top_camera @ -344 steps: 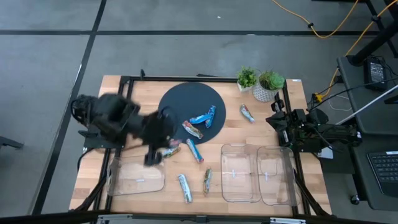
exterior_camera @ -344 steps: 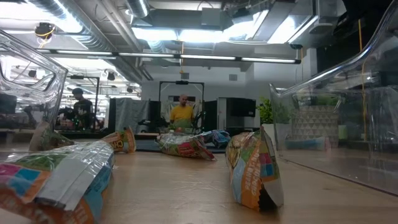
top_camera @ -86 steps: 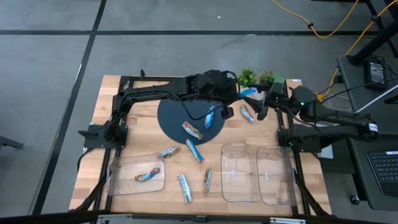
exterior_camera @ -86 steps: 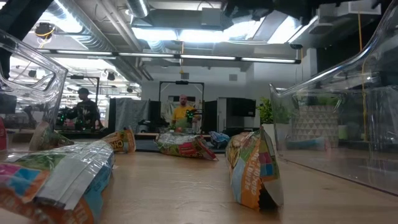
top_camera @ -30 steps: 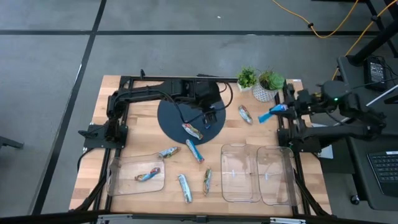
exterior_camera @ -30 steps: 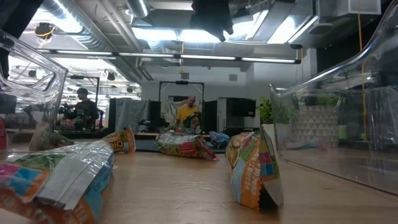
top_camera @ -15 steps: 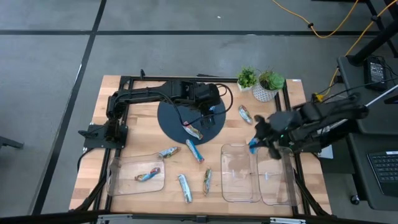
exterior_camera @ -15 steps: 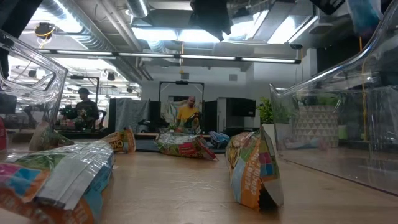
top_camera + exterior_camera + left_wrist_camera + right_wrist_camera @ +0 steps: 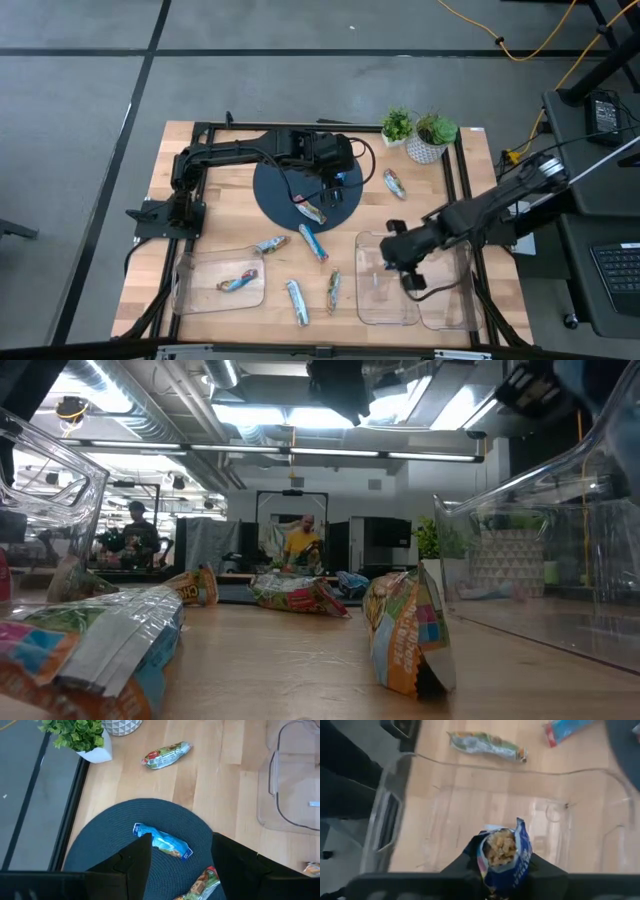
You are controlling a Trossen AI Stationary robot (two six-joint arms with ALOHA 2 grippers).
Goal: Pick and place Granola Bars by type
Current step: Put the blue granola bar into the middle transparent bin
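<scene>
A blue granola bar (image 9: 505, 851) is up in the air in my right gripper (image 9: 396, 250), which is shut on it above the middle clear tray (image 9: 372, 300). My left gripper (image 9: 180, 862) hangs open over the dark round mat (image 9: 280, 180), its fingers on either side of a second blue bar (image 9: 162, 841) that lies flat on the mat, apart from it. A red-green bar (image 9: 310, 210) also lies on the mat. Several more bars (image 9: 314, 242) lie on the wood, and one (image 9: 238, 281) lies in the left tray (image 9: 200, 295). My right gripper pinches the blue bar between its two fingers by one end (image 9: 496, 872). The fingers point down from above. The bar's free end (image 9: 507, 832) sticks out past the fingertips, lifted clear over the tray floor.
A third clear tray (image 9: 450, 295) stands beside the middle one on the right. Two potted plants (image 9: 398, 125) (image 9: 432, 135) stand at the far right edge, with a bar (image 9: 397, 183) near them. Black frame rails (image 9: 462, 180) run along the table's sides.
My right gripper has taken hold of the blue bar at the table's far right, beside the plants, and swung with it toward the near edge and the left, and has tipped to point down. It now stands over the middle tray. The bar lay on the dark mat before.
</scene>
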